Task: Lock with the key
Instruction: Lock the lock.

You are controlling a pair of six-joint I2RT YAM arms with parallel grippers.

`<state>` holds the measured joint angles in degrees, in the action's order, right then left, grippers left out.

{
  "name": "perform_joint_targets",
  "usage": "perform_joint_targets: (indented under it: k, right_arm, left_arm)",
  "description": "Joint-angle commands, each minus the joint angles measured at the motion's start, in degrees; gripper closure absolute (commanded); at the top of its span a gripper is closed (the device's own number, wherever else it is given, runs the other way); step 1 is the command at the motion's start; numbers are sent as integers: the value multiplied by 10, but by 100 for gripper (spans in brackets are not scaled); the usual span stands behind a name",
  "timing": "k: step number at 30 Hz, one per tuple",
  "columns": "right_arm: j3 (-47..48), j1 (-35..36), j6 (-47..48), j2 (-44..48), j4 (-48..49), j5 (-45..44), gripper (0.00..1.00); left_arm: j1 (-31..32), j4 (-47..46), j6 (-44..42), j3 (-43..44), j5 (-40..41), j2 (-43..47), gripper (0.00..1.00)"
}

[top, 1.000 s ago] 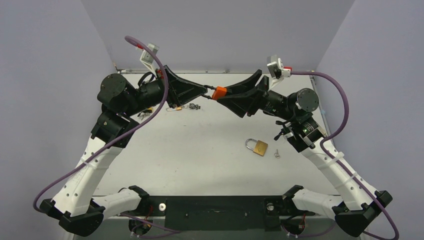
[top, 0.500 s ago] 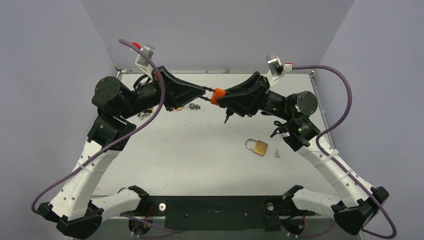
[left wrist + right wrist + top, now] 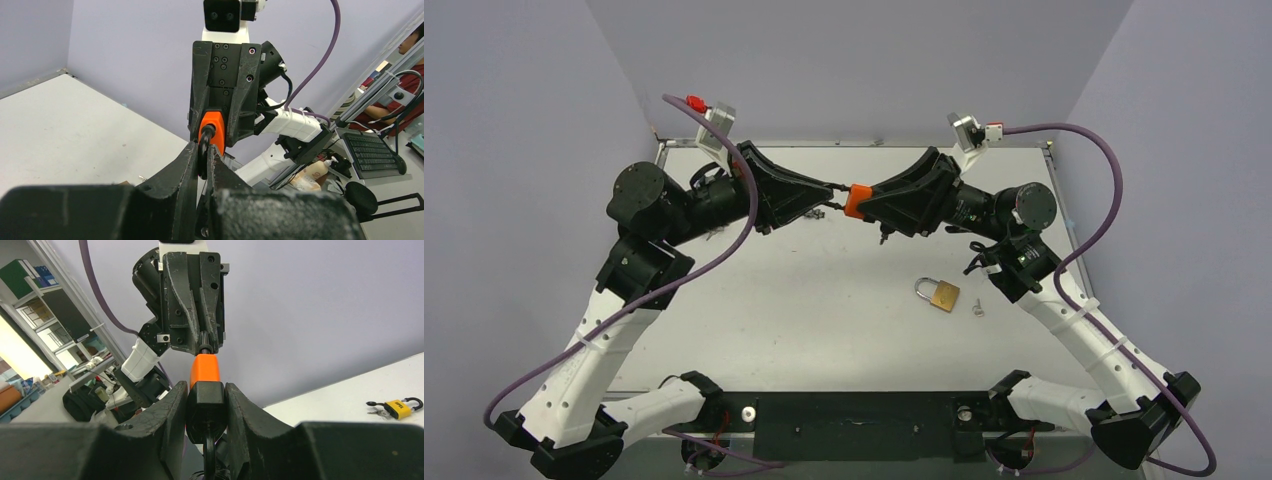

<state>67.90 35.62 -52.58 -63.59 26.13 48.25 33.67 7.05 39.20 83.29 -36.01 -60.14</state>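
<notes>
**While my claws pinch the orange padlock [image 3: 856, 199], the brass padlock [image 3: 943, 295] lies on the desk [image 3: 804, 320]**

As my arms meet in the air over the far half of the desk, my right claw [image 3: 206, 396] is clamped on the orange padlock's black lower body. My left claw [image 3: 204, 156] is closed on the dark shackle loop [image 3: 205, 141] at the lock's orange end, so the lock bridges the two claws, clear of the desk. Something small and dark dangles under my right claw; I cannot tell what. The brass padlock lies flat at the desk's right, a small key [image 3: 977, 309] just beside it.
</notes>
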Motion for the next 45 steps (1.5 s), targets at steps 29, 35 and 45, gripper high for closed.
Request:
perform_joint_targets:
  k: [29, 35, 45]
  right_arm:
    - [72, 37, 103, -12, -69, -64, 100]
    - [74, 41, 112, -15, -81, -68, 100]
    - [80, 46, 120, -21, -88, -72, 100]
  left_arm:
    - [116, 98, -79, -16, 70, -54, 100]
    - [128, 99, -81, -13, 75, -62, 100]
    - [152, 95, -80, -13, 81, -72, 100]
